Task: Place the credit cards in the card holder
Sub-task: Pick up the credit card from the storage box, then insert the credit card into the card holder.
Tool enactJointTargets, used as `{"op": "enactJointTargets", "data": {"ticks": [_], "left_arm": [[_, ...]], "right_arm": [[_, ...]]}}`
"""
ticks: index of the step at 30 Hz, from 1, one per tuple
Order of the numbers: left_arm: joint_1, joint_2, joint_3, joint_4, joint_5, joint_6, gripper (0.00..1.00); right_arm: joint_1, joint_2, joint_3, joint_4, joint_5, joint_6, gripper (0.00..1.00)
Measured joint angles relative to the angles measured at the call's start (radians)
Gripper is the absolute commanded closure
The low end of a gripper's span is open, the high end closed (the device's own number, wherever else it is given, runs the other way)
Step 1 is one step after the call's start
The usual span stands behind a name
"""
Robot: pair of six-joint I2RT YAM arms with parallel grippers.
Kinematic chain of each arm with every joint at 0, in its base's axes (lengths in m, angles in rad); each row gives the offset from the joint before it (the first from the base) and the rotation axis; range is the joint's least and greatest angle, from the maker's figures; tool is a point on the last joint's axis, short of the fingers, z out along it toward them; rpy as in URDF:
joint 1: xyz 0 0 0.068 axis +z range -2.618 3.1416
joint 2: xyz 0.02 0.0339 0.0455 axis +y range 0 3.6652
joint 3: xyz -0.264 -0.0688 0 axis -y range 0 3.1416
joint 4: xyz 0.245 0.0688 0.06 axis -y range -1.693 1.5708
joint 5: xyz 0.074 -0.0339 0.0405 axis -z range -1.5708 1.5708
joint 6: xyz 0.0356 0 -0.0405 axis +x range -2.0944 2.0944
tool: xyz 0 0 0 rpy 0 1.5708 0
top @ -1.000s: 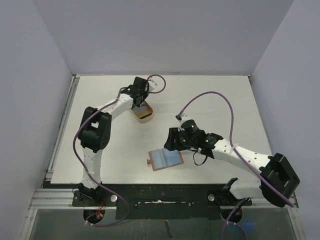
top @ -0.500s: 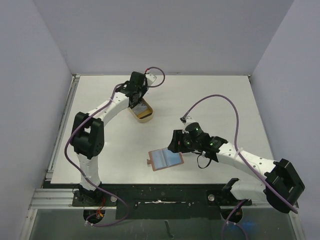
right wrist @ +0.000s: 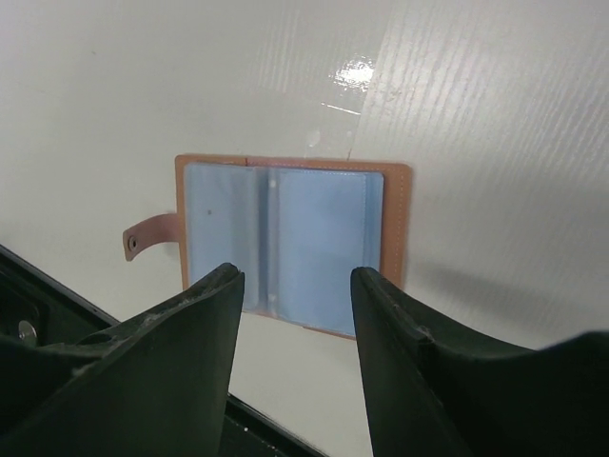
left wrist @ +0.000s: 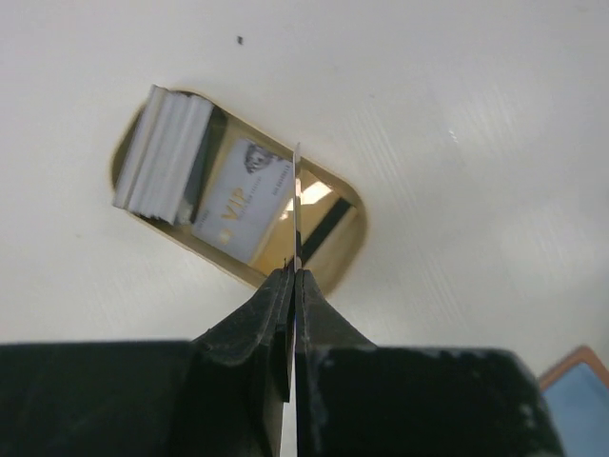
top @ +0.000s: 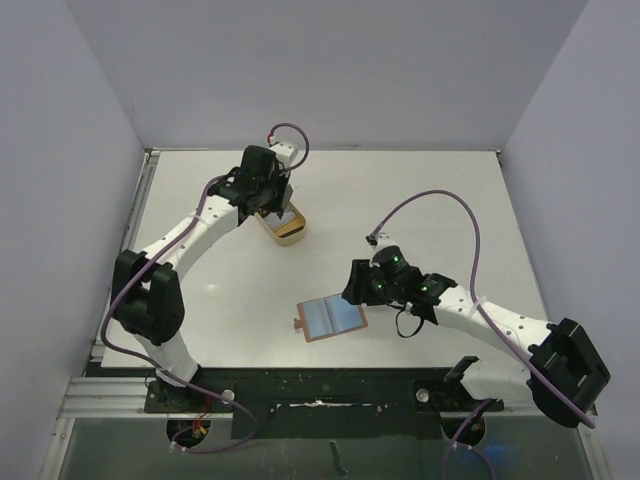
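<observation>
I'm at the pick-up step. My left gripper [left wrist: 296, 278] is pinched tight on one thin plastic card [left wrist: 297, 205]. The card stands upright and I see it only edge-on, so I can't be sure of its colour. It hangs above the shallow tan oval tray [left wrist: 357, 214], which holds the rest of the credit cards [left wrist: 166, 162]. A pale stack leans on edge at one end of the tray. A glossy grey card printed "VIP" [left wrist: 243, 202] lies tilted beside the stack, and a dark card sits partly hidden under that.

The small brown leather-like bifold card holder [right wrist: 285, 238] lies open and flat on the white counter [right wrist: 457, 114], well apart from the tray and near the front edge. Its smooth blue-grey inside faces up, and the snap tab [right wrist: 147, 238] sticks out to one side. My right gripper [right wrist: 295, 276] hovers over it with its fingers spread wide, holding nothing.

As I judge it, the next move is to carry the card across to the holder. I'd then turn it so its short edge meets a pocket mouth and slide it in low and flat. The counter looks slick and the holder is soft, so I'd want the right gripper pressing on the cover to stop it skating.
</observation>
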Motion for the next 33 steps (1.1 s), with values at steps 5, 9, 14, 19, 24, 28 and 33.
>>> {"op": "enactJointTargets", "data": {"ticks": [5,9,14,19,24,28,33], "left_arm": [[0.002,-0.090,-0.115,0.019,0.130,-0.175,1.00],[0.003,-0.167,-0.256,0.061,0.237,-0.328,1.00],[0.006,-0.251,-0.444,0.169,0.380,-0.528,1.00],[-0.026,-0.325,-0.622,0.290,0.457,-0.703,1.00],[-0.098,-0.410,-0.761,0.383,0.470,-0.853,1.00],[-0.131,-0.472,-0.858,0.465,0.463,-0.956,1.00],[-0.179,-0.492,-0.973,0.566,0.430,-1.067,1.00]], "right_arm": [[-0.011,0.035,0.000,-0.010,0.016,-0.002,0.56],[-0.015,0.061,0.000,-0.023,0.019,-0.004,0.59],[-0.021,0.085,0.000,-0.027,0.021,-0.006,0.61],[-0.026,0.134,0.000,-0.028,0.027,-0.007,0.62],[-0.026,0.161,0.000,-0.032,0.031,-0.006,0.66],[-0.026,0.168,-0.005,-0.032,0.046,0.013,0.70],[-0.021,0.168,-0.052,-0.020,0.057,0.063,0.75]]}}
